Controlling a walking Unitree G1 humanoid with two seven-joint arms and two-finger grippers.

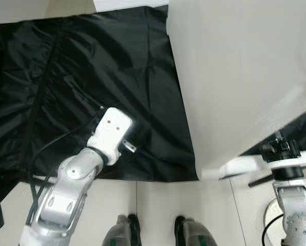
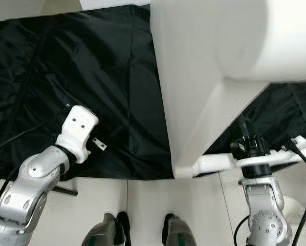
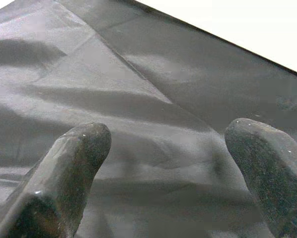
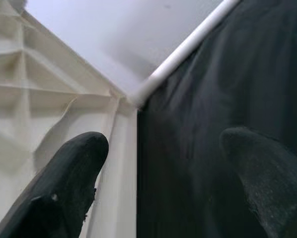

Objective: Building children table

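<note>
I am seeing the robot's own feet nearest the head camera, standing on the pale floor at the edge of a black sheet. My left arm is reaching forward, bent at the elbow, and the left gripper is hovering over the wrinkled sheet with its fingers spread wide and holding nothing. My right arm is rising straight up, and the right gripper is sitting at the white table panel, jaws parted; one finger is lying over the panel's ribbed underside, the other over the sheet, with the panel's corner edge running between them.
</note>
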